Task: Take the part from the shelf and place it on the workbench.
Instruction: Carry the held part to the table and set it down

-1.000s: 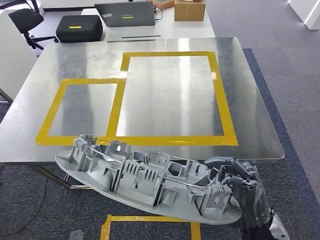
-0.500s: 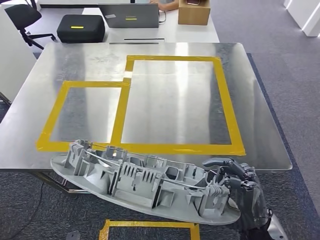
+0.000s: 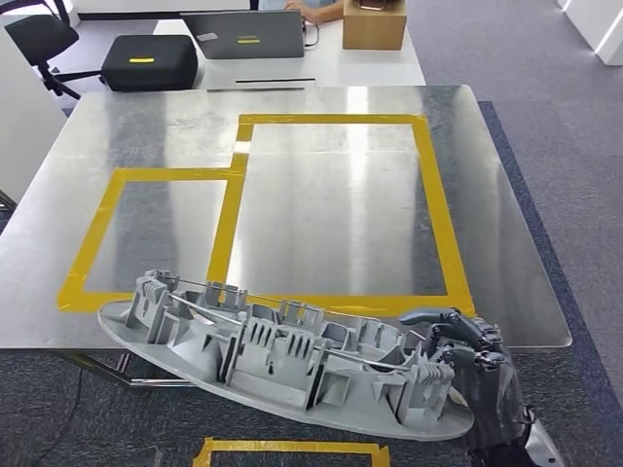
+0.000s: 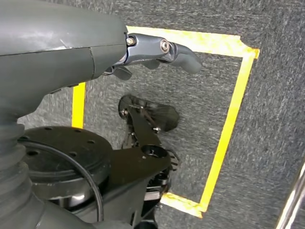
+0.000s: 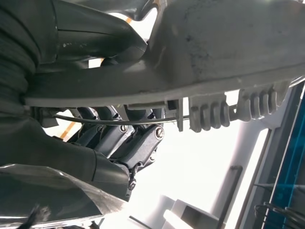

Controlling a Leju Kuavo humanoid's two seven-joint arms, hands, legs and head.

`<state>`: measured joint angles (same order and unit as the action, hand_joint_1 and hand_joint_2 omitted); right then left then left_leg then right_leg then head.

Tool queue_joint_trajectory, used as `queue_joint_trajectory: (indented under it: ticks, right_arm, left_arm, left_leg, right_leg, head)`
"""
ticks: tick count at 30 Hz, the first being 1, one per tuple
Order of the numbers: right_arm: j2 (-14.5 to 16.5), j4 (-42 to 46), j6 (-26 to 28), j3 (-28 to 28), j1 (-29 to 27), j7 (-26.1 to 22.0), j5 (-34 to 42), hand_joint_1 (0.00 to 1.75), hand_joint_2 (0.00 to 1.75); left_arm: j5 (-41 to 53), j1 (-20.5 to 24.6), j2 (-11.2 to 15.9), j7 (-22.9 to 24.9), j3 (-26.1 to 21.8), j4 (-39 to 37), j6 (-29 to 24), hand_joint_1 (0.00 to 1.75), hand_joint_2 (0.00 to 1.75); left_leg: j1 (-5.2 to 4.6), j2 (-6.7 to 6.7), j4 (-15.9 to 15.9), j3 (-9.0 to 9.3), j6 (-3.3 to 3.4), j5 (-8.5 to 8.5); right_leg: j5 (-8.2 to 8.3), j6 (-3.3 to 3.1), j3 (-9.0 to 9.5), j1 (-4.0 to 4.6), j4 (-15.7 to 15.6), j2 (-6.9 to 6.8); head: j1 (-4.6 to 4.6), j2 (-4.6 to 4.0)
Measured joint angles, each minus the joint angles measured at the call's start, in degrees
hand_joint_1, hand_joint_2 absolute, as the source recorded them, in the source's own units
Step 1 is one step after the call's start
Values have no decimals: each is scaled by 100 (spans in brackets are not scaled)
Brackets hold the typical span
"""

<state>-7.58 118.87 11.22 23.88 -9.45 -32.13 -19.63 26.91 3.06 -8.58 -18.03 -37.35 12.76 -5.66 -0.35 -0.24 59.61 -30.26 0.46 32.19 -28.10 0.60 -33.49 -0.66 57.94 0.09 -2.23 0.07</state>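
The metal workbench (image 3: 507,224) fills most of the head view, its shiny top marked with two adjoining rectangles of yellow tape (image 3: 439,224), a large one toward the right edge and a smaller one toward the left edge. Beyond its far edge stands a white table carrying a grey laptop (image 3: 246,34), a black case (image 3: 147,60) and a cardboard box (image 3: 375,24), with a person's hand (image 3: 312,10) at the laptop and a black office chair (image 3: 33,34) off to the far left. Below the near edge, grey carpet bears an outline of yellow floor tape (image 3: 290,450). The part (image 3: 286,365), a long grey moulded plastic panel with ribs, clips and a thin metal rod along its length, hangs in the air in front of the workbench's near edge, tilted, its left end overlapping the edge in the head view and its right end lower over the carpet. The right hand (image 3: 459,355) grips the part at that right end, dark fingers (image 5: 144,140) curled tightly around the ribbed side and the thumb across the other face. The left hand (image 4: 158,50) hangs over the carpet and floor tape, holding nothing, its fingers loosely extended.
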Motion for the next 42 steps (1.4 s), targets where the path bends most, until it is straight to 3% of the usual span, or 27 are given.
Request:
queue_joint_trajectory:
  ticks: [1, 3, 4, 5, 6, 8, 10, 15, 21, 25, 31, 35, 42]
  right_arm:
    - [-1, 1, -14, -2, 1, -1, 2, 175, 175]
    - [-1, 0, -44, -7, 3, 10, 4, 175, 175]
    - [-1, -1, -58, -12, 2, 24, 5, 175, 175]
    - [-1, -1, -69, -20, 2, 38, 7, 175, 175]
    - [-1, -2, -79, -30, 2, 49, 9, 175, 175]
    - [-1, -2, -93, -50, 8, 58, 15, 175, 175]
    - [-3, -2, -129, -64, 21, 82, 37, 175, 175]
    - [-9, -104, -163, -161, 80, 425, -136, 175, 175]
    - [13, -794, -99, -53, 502, 1153, -1184, 175, 175]
    - [44, -1122, -61, 45, 655, 1227, -1328, 175, 175]
    - [54, -1343, -38, 100, 757, 1341, -1458, 175, 175]
    - [52, -1765, 36, 267, 1048, 1940, -2392, 175, 175]
    - [68, -3619, -76, 883, 2209, 2713, -4071, 175, 175]
  left_arm:
    - [0, 2, 1, -7, -9, 0, 4, 0, 175]
    - [-2, -1, 1, -22, -24, 0, 31, 0, 175]
    - [-7, -8, 1, -33, -33, 0, 56, 0, 175]
    - [-13, -15, 1, -44, -44, 0, 84, 0, 175]
    - [-22, -19, 1, -55, -56, 0, 108, 0, 175]
    - [-35, -18, 4, -68, -73, 0, 131, 0, 175]
    - [-35, -10, 6, -78, -80, 0, 146, 0, 175]
    - [17, -14, 2, -123, -96, 0, 223, 0, 175]
    - [186, 48, 4, -119, -97, 0, 374, 0, 175]
    - [205, 58, 11, -118, -97, 0, 392, 0, 175]
    - [225, 59, 14, -116, -97, 0, 402, 0, 175]
    - [347, 87, 15, -116, -87, 0, 519, 0, 175]
    - [510, 253, 14, -84, -45, 0, 757, 0, 175]
  left_leg:
    - [12, 1, 285, -135, -36, 139]
    - [40, 3, 1104, -570, -90, 456]
    - [55, 3, 1440, -775, -107, 534]
    - [67, 3, 1558, -882, -114, 478]
    - [75, 3, 1430, -873, -113, 295]
    - [84, 3, 710, -622, -87, -223]
    - [74, 4, 114, -382, -54, -456]
    - [44, -9, -62, -329, -34, -420]
    - [34, -8, -59, -323, 15, -408]
    - [28, -9, -56, -323, 25, -411]
    - [33, -8, -56, -316, 25, -411]
    - [38, -3, -58, -309, 25, -414]
    - [43, -5, -58, -302, 31, -433]
  right_leg:
    - [-16, -28, 33, -13, -11, -10]
    - [-57, -68, 81, -14, -11, -25]
    - [-80, -76, 107, -14, -11, -24]
    - [-105, -72, 139, -14, -10, -18]
    - [-132, -63, 181, -15, -10, -10]
    - [-193, -32, 267, -16, -12, 2]
    - [-254, 14, 304, 5, 7, 9]
    - [-270, 18, 314, 11, -18, -1]
    - [-251, 84, 345, 2, -80, -2]
    - [-248, 125, 347, -3, -83, -8]
    - [-247, 127, 348, 4, -81, -5]
    - [-247, 127, 349, 10, -75, 6]
    - [-242, 129, 359, 11, -65, -6]
  head:
    - [-5, 0]
    - [-11, 0]
    - [-11, 0]
    - [-11, 0]
    - [-13, 0]
    - [-12, 0]
    - [-10, 0]
    - [15, 0]
    - [15, 0]
    - [13, 0]
    - [12, 0]
    - [11, 0]
    - [11, 0]
